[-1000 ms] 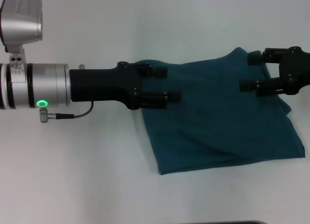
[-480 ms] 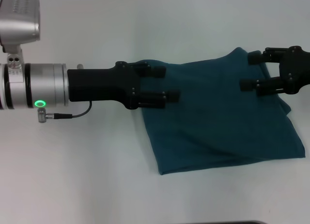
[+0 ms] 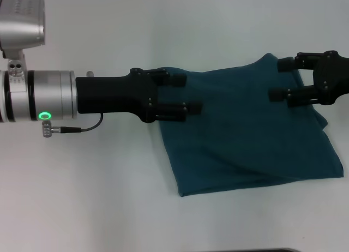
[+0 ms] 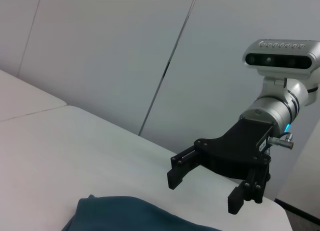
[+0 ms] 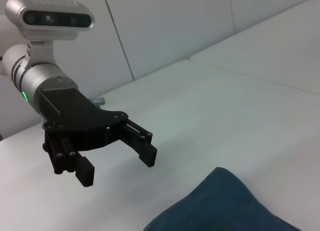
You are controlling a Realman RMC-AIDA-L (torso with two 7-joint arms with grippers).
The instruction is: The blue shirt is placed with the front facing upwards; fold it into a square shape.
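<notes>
While my two arms are reaching in from either side over the white table [image 3: 109, 208], the dark teal-blue cotton shirt [image 3: 251, 137] is lying folded up into a rough four-sided slab between them, sitting right of centre from my head camera. My left gripper [image 3: 182, 94] is hovering over the shirt's upper left corner with its black fingers spread apart and nothing in them. My right gripper [image 3: 282, 79] is hanging over the upper right corner, jaws also wide open and empty. From the wrist cameras both grippers look to be up off the cloth, not touching it.

The slab is sitting a bit skewed, with its lower left corner pointing toward me and its long side running left to right. The lettering isn't showing, just plain fabric with a few soft creases. The right edge is running close to the frame border, while I'm seeing loads of bare table on the left and in front.
</notes>
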